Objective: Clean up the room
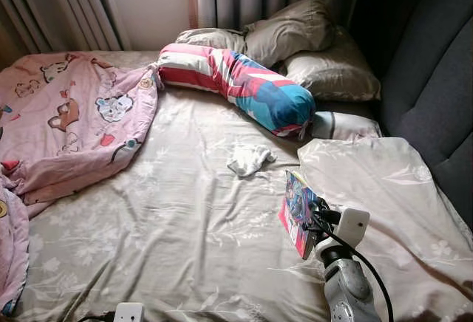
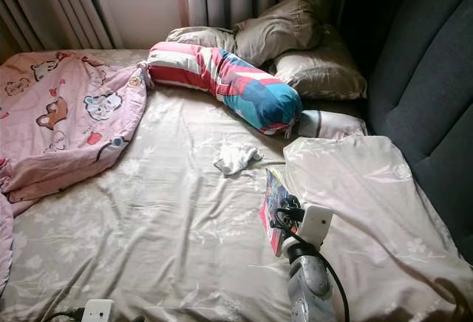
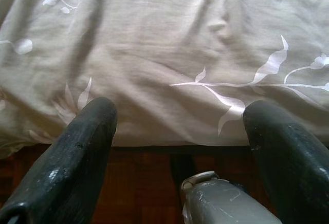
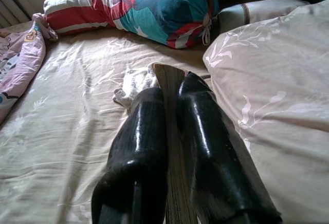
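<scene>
The right gripper point(image 4: 172, 147) pinches a thin book point(image 1: 298, 211) by its edge above the bed's near right, so it may slip or swing loose, while the left gripper point(image 3: 180, 147) hangs spread at the near edge.

Your right arm reaches forward at the near right, its pincer point(image 1: 310, 222) clamped tight with both black fingers point(image 4: 149, 147) on a thin book. Your left pincer point(image 3: 180, 147) hangs low at near left, fingers spread wide.
</scene>
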`<state>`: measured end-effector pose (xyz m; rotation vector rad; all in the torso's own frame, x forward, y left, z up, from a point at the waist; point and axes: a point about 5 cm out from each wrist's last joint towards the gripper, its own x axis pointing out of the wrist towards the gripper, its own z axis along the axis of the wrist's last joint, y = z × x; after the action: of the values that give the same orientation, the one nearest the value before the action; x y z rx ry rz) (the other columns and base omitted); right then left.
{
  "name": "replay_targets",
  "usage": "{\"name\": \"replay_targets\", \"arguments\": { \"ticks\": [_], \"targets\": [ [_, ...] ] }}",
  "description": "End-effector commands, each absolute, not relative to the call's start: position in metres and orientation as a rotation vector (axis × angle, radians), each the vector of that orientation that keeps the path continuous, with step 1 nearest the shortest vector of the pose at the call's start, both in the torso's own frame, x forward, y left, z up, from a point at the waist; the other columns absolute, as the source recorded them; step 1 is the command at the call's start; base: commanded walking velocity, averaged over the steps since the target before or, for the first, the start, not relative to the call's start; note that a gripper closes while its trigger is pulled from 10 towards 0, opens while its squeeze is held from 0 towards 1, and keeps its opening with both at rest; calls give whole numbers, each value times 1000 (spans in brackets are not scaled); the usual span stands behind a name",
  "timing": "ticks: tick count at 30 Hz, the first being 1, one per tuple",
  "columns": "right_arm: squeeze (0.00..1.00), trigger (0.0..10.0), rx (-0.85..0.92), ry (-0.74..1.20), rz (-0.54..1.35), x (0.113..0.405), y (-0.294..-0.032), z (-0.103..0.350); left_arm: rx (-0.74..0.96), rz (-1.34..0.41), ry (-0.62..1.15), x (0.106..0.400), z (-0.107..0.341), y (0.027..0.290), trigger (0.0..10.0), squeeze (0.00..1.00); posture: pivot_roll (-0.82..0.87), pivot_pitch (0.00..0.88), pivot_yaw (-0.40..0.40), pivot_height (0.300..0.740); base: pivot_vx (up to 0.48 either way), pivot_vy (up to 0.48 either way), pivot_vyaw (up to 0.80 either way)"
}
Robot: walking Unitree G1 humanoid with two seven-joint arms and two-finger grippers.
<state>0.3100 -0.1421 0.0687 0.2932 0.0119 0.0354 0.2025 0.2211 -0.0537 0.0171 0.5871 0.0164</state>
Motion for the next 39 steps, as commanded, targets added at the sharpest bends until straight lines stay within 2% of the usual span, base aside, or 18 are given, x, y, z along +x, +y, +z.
{"name": "replay_targets", "arguments": {
  "ticks": [1,11,25,31,39],
  "targets": [
    [0,10000,297,-8,54,313,-138,75,16,25,640,192,-60,225,10000,0,30,198,13,740,0,0,0],
    [0,10000,298,-8,64,313,-136,75,17,29,655,190,-61,227,10000,0,29,200,14,675,0,0,0],
    [0,10000,299,18,78,312,-133,70,20,29,661,189,-62,227,10000,0,34,204,17,675,0,0,0],
    [0,10000,310,-10,87,312,-131,73,21,29,662,188,-63,228,10000,0,34,205,17,645,0,0,0],
    [0,10000,313,9,92,311,-129,69,24,29,661,187,-63,229,10000,0,43,208,19,645,0,0,0]
  ]
}}
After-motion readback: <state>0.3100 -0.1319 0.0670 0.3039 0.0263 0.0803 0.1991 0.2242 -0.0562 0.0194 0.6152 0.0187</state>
